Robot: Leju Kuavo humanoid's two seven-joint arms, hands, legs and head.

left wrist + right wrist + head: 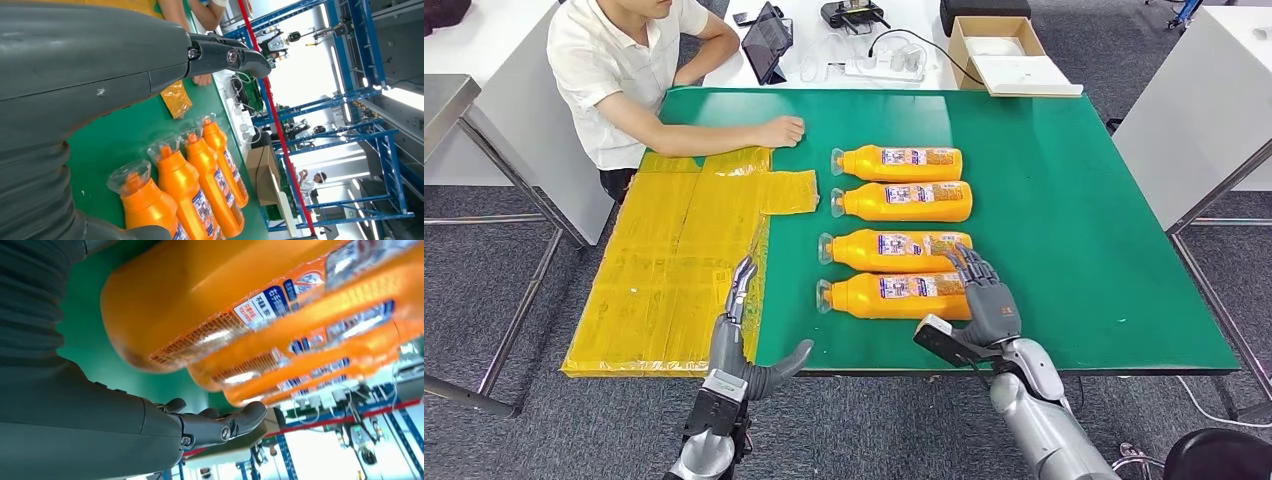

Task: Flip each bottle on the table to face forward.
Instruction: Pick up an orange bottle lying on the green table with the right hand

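Bottles (895, 229) in row, right hand (987, 300) beside nearest

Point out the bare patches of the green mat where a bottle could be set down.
Widest: green mat from the four orange bottles to its right edge. Also a strip behind the bottles up to its far edge. Crowded: the bottle column, the right hand at the nearest one, and the yellow sheet with a person's hand on the left.

A robotics lab or test workshop: a green-matted steel-legged table (1064, 200), grey carpet floor (484, 290), white benches (1194, 110) around it, a power strip (879, 66) at 12 o'clock, blue steel racking (360, 90) beyond.
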